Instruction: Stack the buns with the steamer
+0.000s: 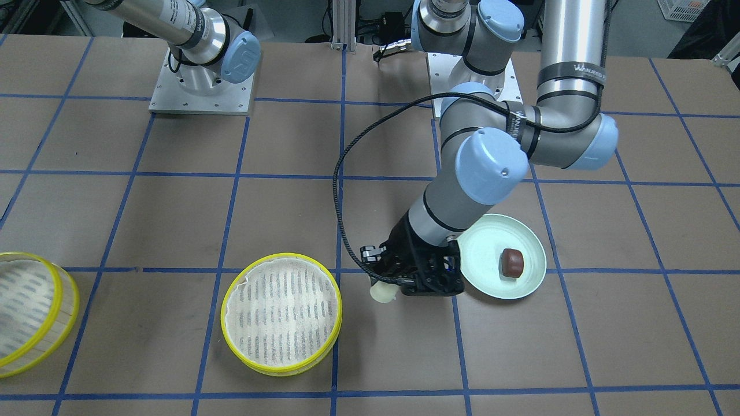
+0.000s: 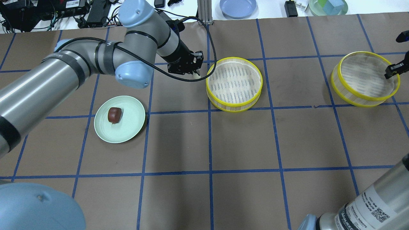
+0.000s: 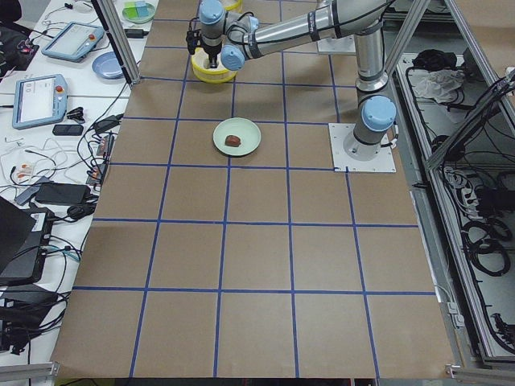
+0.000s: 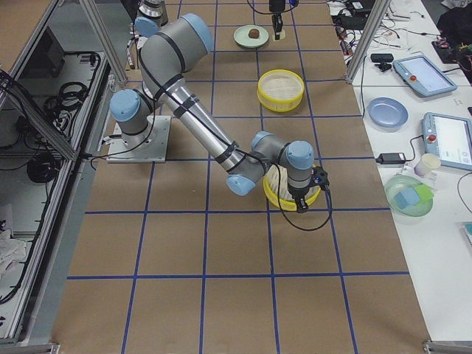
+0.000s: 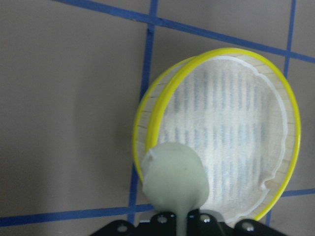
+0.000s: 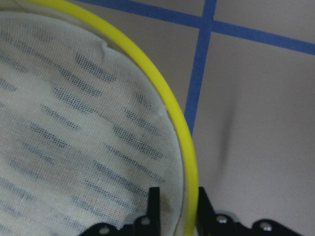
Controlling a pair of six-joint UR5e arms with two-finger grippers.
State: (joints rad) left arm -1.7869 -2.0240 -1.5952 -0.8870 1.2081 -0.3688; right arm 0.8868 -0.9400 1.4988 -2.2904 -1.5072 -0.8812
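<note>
My left gripper [image 1: 399, 277] is shut on the cream-white bun [image 1: 383, 290] and holds it just beside the near rim of the middle steamer tray [image 1: 280, 315]. In the left wrist view the bun [image 5: 174, 179] overlaps that tray's edge [image 5: 231, 128]. The reddish-brown bun [image 2: 114, 115] lies on the pale green plate [image 2: 127, 127]. My right gripper [image 2: 394, 68] sits at the far-right rim of the second steamer tray [image 2: 364, 78]. In the right wrist view its fingers [image 6: 154, 206] straddle the yellow rim [image 6: 162, 98] closely.
Both trays have bare mesh floors. A blue plate [image 2: 238, 6] and a green bowl [image 2: 327, 6] stand beyond the table's far edge. The left arm's black cable [image 1: 341, 173] loops above the table between the arm bases.
</note>
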